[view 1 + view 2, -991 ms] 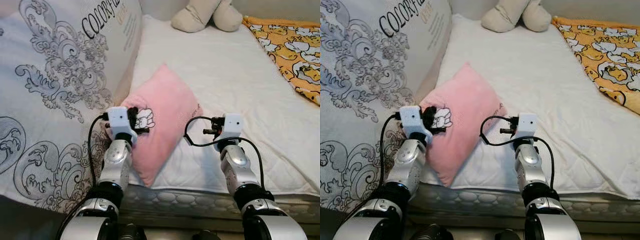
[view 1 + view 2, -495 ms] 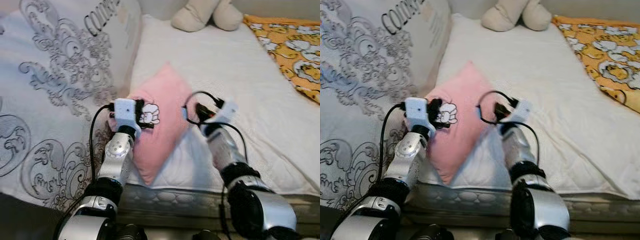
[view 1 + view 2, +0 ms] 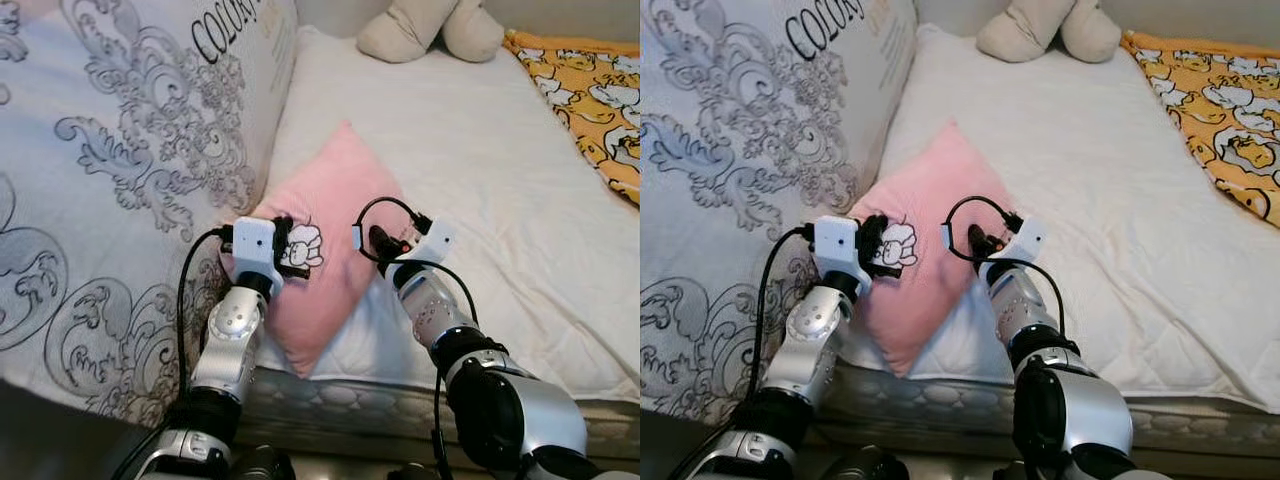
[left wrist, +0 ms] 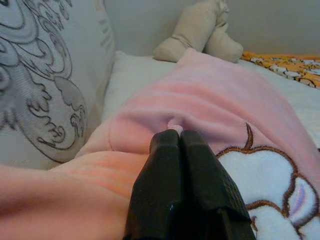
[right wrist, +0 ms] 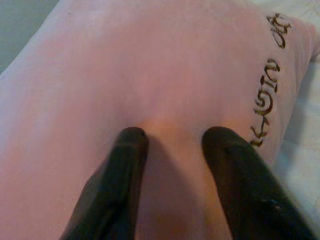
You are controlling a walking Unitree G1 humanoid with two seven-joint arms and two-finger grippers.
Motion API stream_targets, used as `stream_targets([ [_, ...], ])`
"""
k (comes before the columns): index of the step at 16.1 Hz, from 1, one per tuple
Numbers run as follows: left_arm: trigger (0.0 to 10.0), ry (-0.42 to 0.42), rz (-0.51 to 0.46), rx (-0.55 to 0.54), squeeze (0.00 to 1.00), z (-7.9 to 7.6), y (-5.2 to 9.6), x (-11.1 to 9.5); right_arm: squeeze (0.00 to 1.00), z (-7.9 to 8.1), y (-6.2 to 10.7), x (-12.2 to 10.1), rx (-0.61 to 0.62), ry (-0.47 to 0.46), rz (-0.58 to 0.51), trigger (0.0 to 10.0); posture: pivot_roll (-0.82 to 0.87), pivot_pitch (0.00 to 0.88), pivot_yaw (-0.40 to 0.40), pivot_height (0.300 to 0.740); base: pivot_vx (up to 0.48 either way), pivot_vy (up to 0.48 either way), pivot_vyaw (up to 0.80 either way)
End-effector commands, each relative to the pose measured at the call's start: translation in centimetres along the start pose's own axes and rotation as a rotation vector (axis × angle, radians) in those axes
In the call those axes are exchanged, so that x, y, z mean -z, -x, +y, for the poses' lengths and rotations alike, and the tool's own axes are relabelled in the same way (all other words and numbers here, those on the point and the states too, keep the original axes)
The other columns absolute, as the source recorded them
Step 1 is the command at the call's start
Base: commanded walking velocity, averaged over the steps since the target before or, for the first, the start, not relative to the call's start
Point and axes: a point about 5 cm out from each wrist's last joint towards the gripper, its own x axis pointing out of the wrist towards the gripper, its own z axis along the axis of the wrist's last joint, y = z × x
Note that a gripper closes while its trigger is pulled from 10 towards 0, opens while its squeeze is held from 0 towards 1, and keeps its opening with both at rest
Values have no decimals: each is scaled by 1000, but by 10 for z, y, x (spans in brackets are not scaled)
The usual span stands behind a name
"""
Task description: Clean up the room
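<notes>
Left gripper (image 4: pixel 180 137) has its fingers pressed together on a pinch of the pink pillow (image 3: pixel 335 225), at the pillow's edge nearest the grey patterned duvet (image 3: pixel 130 170). Right gripper (image 5: pixel 172 142) is spread, both tips dented into the pillow's opposite side by its brown lettering. The pillow lies on the white bed (image 3: pixel 480 170) beside the duvet, standing like a diamond: long axis corner to corner, one corner toward the beige plush toy (image 3: pixel 430 28), the other over the bed's front edge. To lift well, the right should probably close on a deep fold before both rise together, keeping the pillow level.
</notes>
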Motion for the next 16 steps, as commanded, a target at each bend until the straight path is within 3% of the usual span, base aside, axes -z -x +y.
stream_targets([
  [1, 10000, -5, 23, 24, 0, -3, 2, 2, 1000, 1, 0, 5, 14, -59, 20, 10000, 37, 0, 10, 714, 0, 0, 0],
  [3, 10000, -11, 29, 19, 0, -1, 3, 1, 1000, 4, -1, 4, 11, -82, 11, 10000, 42, 0, 6, 714, 0, 0, 0],
  [7, 10000, -20, 49, 25, 0, -2, 2, 4, 1000, 8, 0, 6, -5, 64, -14, 10000, 23, 0, 9, 714, 0, 0, 0],
  [9, 10000, -19, 54, 32, 0, -3, 1, 4, 1000, -2, 3, 11, 30, 21, -3, 10000, 19, 0, 10, 714, 0, 0, 0],
  [11, 10000, -20, 56, 37, 0, -3, 0, 4, 1000, -8, 5, 15, 57, -89, 7, 10000, 20, 0, 12, 714, 0, 0, 0],
  [15, 10000, -26, 58, 38, 0, -2, 1, 4, 1000, -11, 7, 21, 77, -129, 28, 10000, 24, 0, 11, 714, 0, 0, 0],
  [16, 10000, -27, 57, 37, 0, 0, 1, 3, 631, -12, 9, 34, 91, -141, 102, 10000, 25, 0, 19, 714, 0, 0, 0],
])
